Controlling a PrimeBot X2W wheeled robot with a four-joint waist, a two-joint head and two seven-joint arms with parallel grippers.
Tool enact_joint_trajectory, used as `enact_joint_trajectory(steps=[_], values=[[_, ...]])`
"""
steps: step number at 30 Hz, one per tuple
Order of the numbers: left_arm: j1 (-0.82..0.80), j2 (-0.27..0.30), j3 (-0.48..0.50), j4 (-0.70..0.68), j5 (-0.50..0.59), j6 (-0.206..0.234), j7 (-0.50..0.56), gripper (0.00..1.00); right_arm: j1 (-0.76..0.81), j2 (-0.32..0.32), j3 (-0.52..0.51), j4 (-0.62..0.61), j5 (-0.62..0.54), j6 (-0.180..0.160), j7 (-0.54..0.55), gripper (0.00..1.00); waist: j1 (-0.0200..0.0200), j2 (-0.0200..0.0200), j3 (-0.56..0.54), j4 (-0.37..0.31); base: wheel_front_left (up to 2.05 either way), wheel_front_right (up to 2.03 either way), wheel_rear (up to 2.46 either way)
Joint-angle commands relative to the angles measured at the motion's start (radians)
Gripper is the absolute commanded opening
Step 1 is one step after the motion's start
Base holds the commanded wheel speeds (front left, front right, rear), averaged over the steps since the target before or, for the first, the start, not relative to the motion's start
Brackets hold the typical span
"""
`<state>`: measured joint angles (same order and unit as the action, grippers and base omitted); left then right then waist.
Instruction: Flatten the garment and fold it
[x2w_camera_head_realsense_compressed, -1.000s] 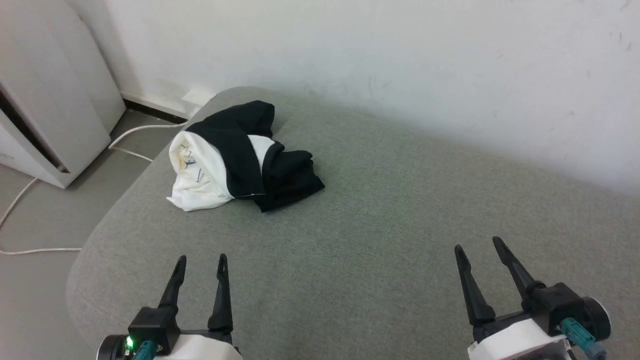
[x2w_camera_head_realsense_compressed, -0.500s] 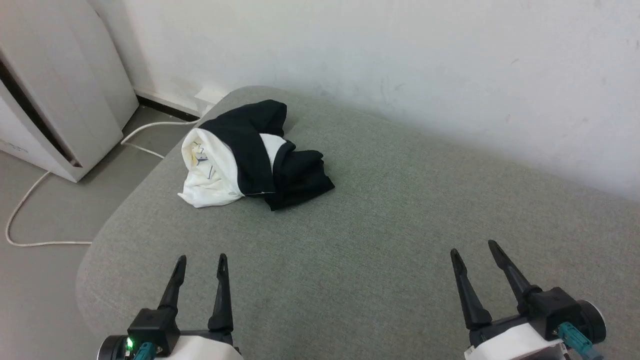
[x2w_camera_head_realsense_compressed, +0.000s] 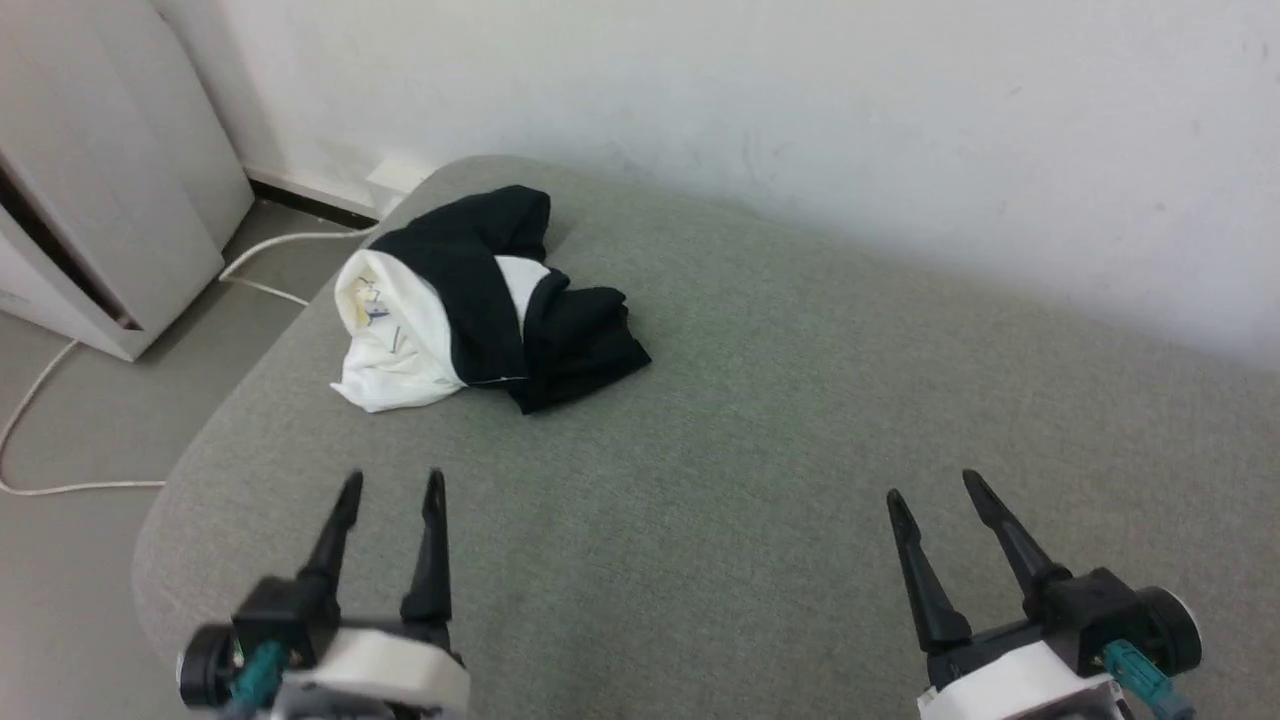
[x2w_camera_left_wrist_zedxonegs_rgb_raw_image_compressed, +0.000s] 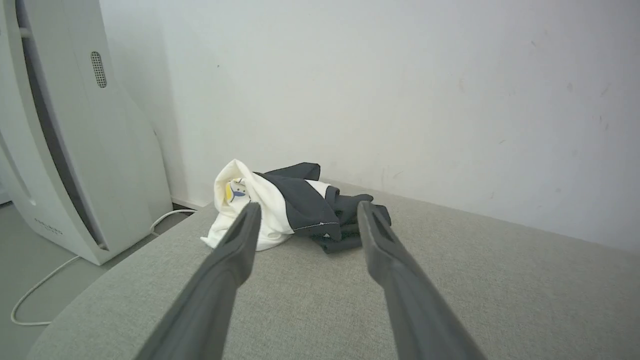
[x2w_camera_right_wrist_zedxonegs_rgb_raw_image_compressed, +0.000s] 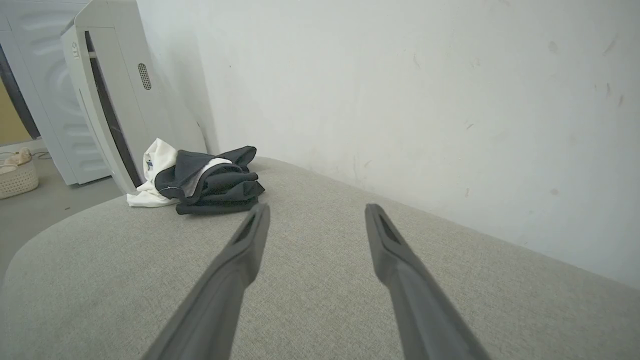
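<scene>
Head camera looks down; wrist cameras skim low toward the garment (x2w_camera_head_realsense_compressed: 470, 300).

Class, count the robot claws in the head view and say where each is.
2. The left claw is at the lower left, the right claw at the lower right, both open above the grey cushion.

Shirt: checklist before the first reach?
1. Left gripper open, holding nothing: ok.
2. Right gripper open, holding nothing: ok.
3. Shirt wholly on the cushion: ok, though it lies near the far left corner.
4. Shirt flat: not ok. It is bunched, with black sleeves heaped over the white body.
5. Hem or cuffs findable for a grasp: cannot tell, since the folds hide them.
6. Nothing between left gripper and shirt: ok, bare cushion.
</scene>
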<state>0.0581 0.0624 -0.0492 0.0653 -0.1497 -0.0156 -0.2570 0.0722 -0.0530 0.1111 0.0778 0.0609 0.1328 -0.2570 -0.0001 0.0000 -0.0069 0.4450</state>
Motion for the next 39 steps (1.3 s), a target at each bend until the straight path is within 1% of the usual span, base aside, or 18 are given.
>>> enact_joint_trajectory(steps=[1,4,7,10,13,18,21,24,29,32,35,36,37,39], values=[[-0.041,0.013,0.009,0.005,0.002,-0.01,-0.005,1.0,-0.014,0.003,0.005,-0.008,-0.007,-0.002,-0.005,1.0,0.0001,0.0,0.04,-0.038,0.0,0.0,0.0],[-0.137,0.046,0.023,0.056,-0.011,-0.04,-0.003,1.0,-0.032,0.003,0.006,-0.027,-0.023,-0.002,-0.005,1.0,0.0001,0.0,0.094,-0.077,0.0,0.0,0.0],[-0.26,0.098,0.021,0.121,-0.014,-0.064,0.067,1.0,-0.053,0.003,0.013,-0.047,-0.038,-0.002,-0.005,1.0,0.0001,0.0,0.153,-0.12,0.0,0.0,0.0],[-0.385,0.151,0.024,0.177,-0.032,-0.082,0.167,1.0,-0.075,0.003,0.039,-0.068,-0.054,-0.002,-0.005,1.0,0.0001,0.0,0.216,-0.169,0.0,0.0,0.0],[-0.501,0.207,0.023,0.25,-0.064,-0.098,0.293,1.0,-0.096,0.003,0.056,-0.091,-0.06,-0.002,-0.005,1.0,0.0001,0.0,0.278,-0.217,0.0,0.0,0.0],[-0.657,0.316,-0.023,0.395,-0.125,-0.113,0.503,1.0,-0.125,0.003,0.067,-0.116,-0.059,-0.002,-0.005,1.0,0.0001,0.0,0.344,-0.291,0.0,0.0,0.0],[-0.726,0.382,-0.077,0.462,-0.197,-0.114,0.608,1.0,-0.138,0.003,0.073,-0.123,-0.058,-0.002,-0.005,1.0,0.0001,0.0,0.377,-0.329,0.0,0.0,0.0],[-0.775,0.452,-0.119,0.525,-0.271,-0.115,0.677,1.0,-0.149,0.003,0.07,-0.125,-0.052,-0.002,-0.005,1.0,0.0001,0.0,0.403,-0.362,0.0,0.0,0.0],[-0.799,0.525,-0.176,0.611,-0.372,-0.115,0.77,1.0,-0.159,0.003,0.066,-0.126,-0.04,-0.002,-0.005,1.0,0.0001,0.0,0.434,-0.398,0.0,0.0,0.0],[-0.79,0.551,-0.217,0.66,-0.408,-0.115,0.824,1.0,-0.161,0.003,0.064,-0.123,-0.037,-0.002,-0.005,1.0,0.0001,0.0,0.44,-0.405,0.0,0.0,0.0],[-0.774,0.56,-0.248,0.692,-0.459,-0.115,0.886,1.0,-0.159,0.003,0.063,-0.12,-0.034,-0.002,-0.005,1.0,0.0001,0.0,0.436,-0.408,0.0,0.0,0.0],[-0.768,0.56,-0.257,0.696,-0.483,-0.115,0.908,0.46,-0.158,0.003,0.062,-0.118,-0.033,-0.002,-0.005,1.0,0.0001,0.0,0.433,-0.407,0.0,0.0,0.0],[-0.764,0.561,-0.261,0.696,-0.505,-0.115,0.921,0.0,-0.158,0.003,0.06,-0.115,-0.032,-0.002,-0.005,1.0,0.0001,0.0,0.428,-0.405,0.0,0.0,0.0],[-0.757,0.556,-0.258,0.693,-0.528,-0.115,0.903,0.0,-0.158,0.003,0.055,-0.109,-0.031,-0.002,-0.005,1.0,0.0001,0.0,0.414,-0.4,0.0,0.0,0.0]])
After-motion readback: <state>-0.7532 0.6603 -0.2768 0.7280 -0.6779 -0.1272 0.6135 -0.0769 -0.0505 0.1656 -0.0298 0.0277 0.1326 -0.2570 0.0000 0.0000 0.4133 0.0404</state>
